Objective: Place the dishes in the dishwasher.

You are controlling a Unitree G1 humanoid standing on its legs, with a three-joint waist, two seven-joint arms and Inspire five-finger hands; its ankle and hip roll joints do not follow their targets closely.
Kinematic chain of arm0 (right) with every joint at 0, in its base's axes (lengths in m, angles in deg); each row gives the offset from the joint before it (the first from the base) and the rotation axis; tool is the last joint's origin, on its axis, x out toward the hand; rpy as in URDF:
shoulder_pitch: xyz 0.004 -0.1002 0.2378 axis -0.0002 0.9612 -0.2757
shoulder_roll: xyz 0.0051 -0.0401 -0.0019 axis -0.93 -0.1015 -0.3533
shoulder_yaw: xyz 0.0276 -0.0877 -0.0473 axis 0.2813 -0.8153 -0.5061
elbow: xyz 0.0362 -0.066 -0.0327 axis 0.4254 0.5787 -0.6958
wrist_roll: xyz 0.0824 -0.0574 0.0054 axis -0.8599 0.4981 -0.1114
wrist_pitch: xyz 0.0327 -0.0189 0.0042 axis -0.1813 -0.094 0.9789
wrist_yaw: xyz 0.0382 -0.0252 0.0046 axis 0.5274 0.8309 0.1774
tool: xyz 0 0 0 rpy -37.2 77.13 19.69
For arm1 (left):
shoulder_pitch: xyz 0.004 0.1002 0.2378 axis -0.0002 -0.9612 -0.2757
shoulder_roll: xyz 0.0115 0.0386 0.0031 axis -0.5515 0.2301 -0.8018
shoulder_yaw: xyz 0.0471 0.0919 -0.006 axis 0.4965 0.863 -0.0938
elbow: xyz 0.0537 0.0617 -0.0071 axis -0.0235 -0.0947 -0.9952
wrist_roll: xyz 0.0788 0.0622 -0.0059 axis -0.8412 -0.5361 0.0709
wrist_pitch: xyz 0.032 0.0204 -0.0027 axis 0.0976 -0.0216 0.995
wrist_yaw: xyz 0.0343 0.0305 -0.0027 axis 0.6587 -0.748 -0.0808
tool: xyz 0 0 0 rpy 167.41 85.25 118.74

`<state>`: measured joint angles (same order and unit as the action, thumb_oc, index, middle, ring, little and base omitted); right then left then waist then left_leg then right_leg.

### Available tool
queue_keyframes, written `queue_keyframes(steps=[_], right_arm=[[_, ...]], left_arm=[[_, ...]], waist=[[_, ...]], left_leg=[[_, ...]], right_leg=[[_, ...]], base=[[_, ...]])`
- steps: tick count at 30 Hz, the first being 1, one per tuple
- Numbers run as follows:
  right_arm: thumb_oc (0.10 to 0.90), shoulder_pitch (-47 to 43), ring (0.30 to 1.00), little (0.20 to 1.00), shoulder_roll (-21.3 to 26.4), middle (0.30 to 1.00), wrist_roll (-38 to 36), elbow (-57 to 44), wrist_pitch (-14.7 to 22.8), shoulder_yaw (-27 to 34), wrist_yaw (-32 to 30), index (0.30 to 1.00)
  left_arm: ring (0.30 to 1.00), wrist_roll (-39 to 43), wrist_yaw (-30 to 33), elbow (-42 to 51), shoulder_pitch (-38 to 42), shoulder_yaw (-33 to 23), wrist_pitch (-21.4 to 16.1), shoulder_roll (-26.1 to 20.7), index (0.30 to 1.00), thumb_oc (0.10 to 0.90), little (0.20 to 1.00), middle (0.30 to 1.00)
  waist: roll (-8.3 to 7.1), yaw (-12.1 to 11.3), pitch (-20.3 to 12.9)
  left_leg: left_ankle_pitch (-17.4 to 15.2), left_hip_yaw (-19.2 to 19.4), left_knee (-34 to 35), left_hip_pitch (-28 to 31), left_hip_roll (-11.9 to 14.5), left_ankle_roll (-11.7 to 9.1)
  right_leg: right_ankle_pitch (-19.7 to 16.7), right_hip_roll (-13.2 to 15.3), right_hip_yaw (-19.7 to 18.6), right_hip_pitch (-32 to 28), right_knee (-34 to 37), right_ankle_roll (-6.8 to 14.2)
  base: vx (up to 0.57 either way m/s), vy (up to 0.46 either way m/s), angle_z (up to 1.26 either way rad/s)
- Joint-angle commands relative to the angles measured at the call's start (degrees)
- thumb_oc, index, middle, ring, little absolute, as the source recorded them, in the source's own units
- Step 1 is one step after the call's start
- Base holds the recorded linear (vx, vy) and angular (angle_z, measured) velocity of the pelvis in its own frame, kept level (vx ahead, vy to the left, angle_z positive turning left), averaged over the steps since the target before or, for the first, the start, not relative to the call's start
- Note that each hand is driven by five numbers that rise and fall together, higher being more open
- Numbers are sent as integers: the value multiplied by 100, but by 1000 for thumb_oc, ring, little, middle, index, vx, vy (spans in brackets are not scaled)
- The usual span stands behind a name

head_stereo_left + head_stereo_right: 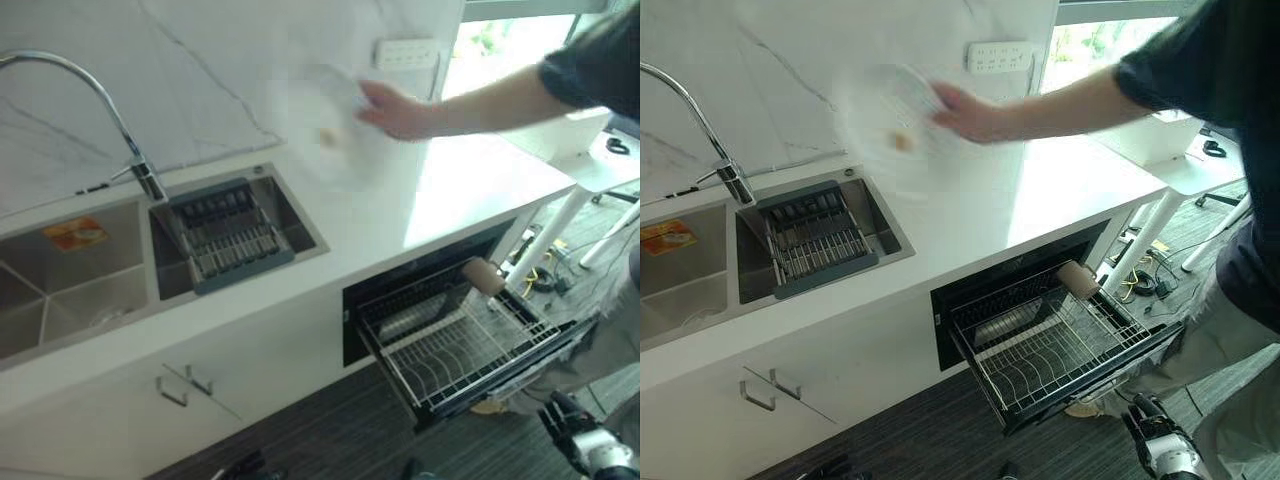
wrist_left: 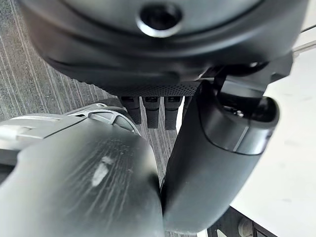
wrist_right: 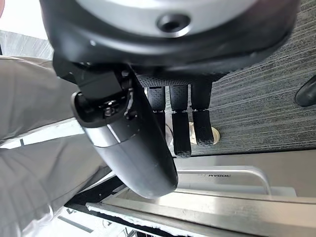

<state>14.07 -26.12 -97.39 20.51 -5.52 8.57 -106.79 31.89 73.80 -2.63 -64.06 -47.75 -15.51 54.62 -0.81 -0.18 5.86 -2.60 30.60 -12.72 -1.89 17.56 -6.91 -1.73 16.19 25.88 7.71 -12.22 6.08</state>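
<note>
Low at the lower right of the eye views, the right hand (image 1: pixel 580 440) hangs near the pulled-out dishwasher rack (image 1: pixel 455 345); its wrist view shows straight, empty fingers (image 3: pixel 181 133). Left hand (image 2: pixel 217 163) is likewise relaxed and empty in its wrist view. Over the counter (image 1: pixel 470 185), a person's hand (image 1: pixel 965 112) holds a plate (image 1: pixel 890 125).

We see the plate (image 1: pixel 335 130) at upper centre only as a blurred pale disc, held by a person's hand (image 1: pixel 395 108) that is blurred too. The right hand (image 1: pixel 578 440) is cut off by the lower right corner, but we can see its fingers there. The sink (image 1: pixel 60 290) is cut by the left edge.
</note>
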Motion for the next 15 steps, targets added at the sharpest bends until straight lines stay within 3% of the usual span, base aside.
queue_keyframes(steps=[1,2,3,10,11,13,15], right_arm=[[530,-421,495,495,265,495,342,-896,678,101,-405,495],[695,-379,742,742,241,742,391,-1118,721,72,-509,742],[800,-303,900,900,224,900,564,-1438,748,66,-581,900],[800,80,900,900,168,900,1590,-3253,438,137,-559,900],[800,233,900,900,124,900,1928,-3992,292,178,-346,900],[800,346,900,900,27,900,2007,-4514,136,167,-33,900],[800,431,900,900,-90,900,1963,-5216,-79,38,817,900]], left_arm=[[900,-107,2,185,24,38,3,-178,900,800,900,900],[900,-104,20,259,2,27,38,-178,900,800,900,900],[900,-92,34,354,-48,4,77,-184,900,800,900,900],[900,-54,78,573,-185,-158,125,-121,900,800,900,900],[900,-30,75,570,-254,-232,70,-80,900,800,900,900],[900,-40,72,541,-302,-287,30,-41,900,800,900,900],[900,-39,25,417,-415,-361,-135,23,900,800,900,900]], waist=[[-14,-44,308],[-16,-31,325],[-20,-1,337],[-60,174,362],[-87,238,348],[-109,265,322],[-144,253,272]], left_leg=[[-813,6,-447,282,-1,29],[-810,6,-447,279,1,31],[-810,8,-447,277,5,36],[-804,19,-447,247,16,66],[-807,36,-447,244,27,76],[-805,39,-447,228,39,77],[-801,-20,-447,195,25,85]], right_leg=[[637,207,220,-257,-497,380],[632,206,220,-255,-497,380],[633,203,213,-253,-497,378],[651,174,119,-212,-497,373],[664,175,102,-212,-497,373],[684,170,102,-219,-497,371],[744,145,115,-268,-497,346]], base=[[0,0,0],[-35,3,-1],[0,0,0],[-10,11,1],[2,56,-1],[21,59,-8],[48,58,1]])
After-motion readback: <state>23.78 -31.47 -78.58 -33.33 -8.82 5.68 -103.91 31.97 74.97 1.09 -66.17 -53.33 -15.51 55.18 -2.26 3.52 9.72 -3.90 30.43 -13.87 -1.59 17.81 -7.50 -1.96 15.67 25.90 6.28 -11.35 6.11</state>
